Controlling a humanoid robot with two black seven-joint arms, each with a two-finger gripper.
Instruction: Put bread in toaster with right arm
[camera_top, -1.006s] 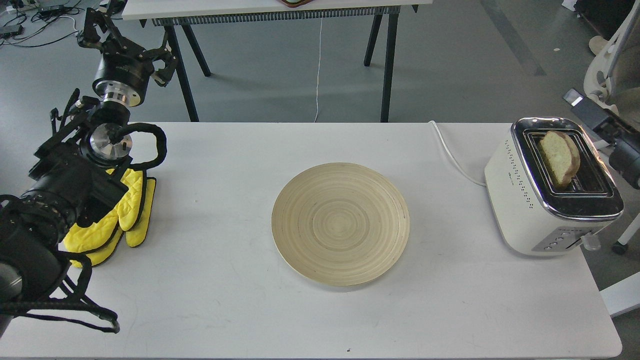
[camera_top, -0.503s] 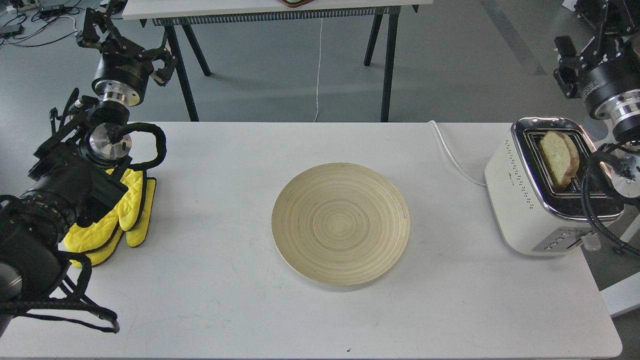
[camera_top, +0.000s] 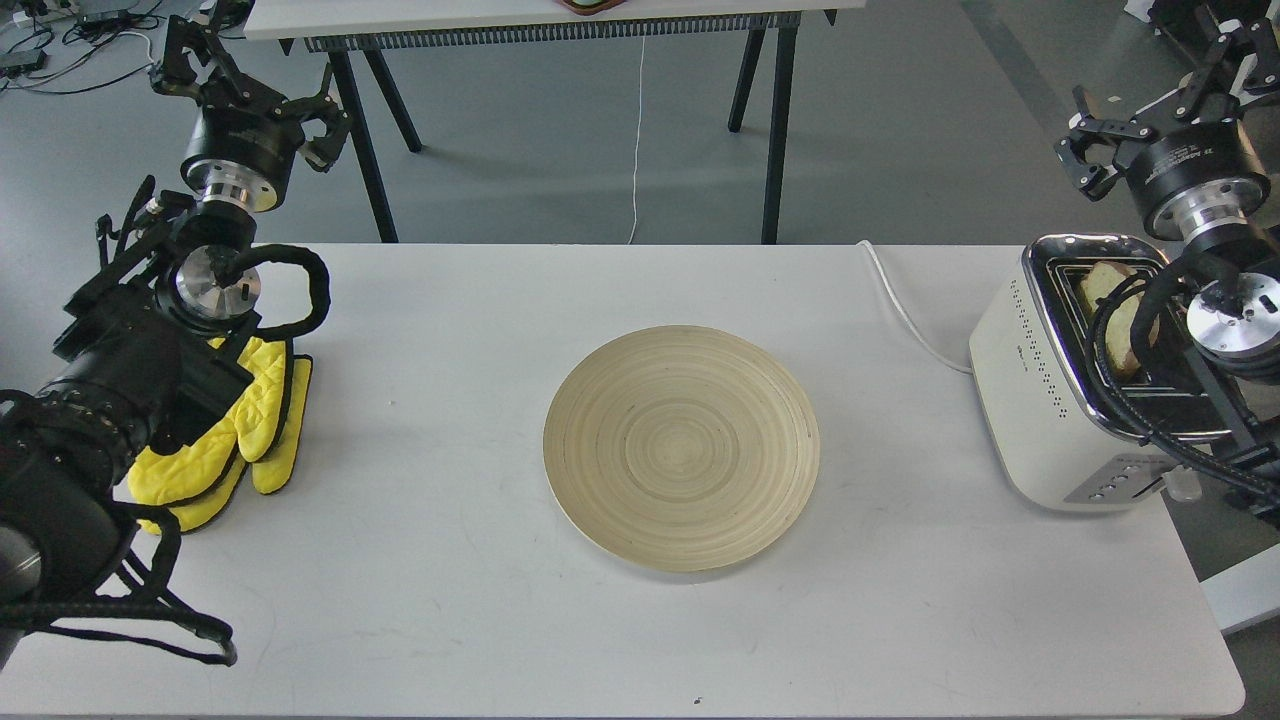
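Note:
The cream-white toaster (camera_top: 1040, 400) stands at the table's right end. The slice of bread (camera_top: 1102, 297) stands upright in its left slot, its top poking out, partly crossed by a black cable of my right arm. My right gripper (camera_top: 1160, 100) is above and behind the toaster, clear of the bread, with its fingers spread open and empty. My left gripper (camera_top: 248, 95) is raised at the far left, past the table's back edge, open and empty.
A round pale wooden plate (camera_top: 600, 400) lies bare in the middle of the white table (camera_top: 450, 600). Yellow mitts (camera_top: 250, 430) lie at the left under my left arm. The toaster's white cord (camera_top: 905, 310) runs off the back edge. Another table's black legs (camera_top: 770, 130) stand behind.
My right arm has come into view and swung in from the right, rising over the toaster; its cable now crosses the bread. The bread, the plate and my left arm have stayed put.

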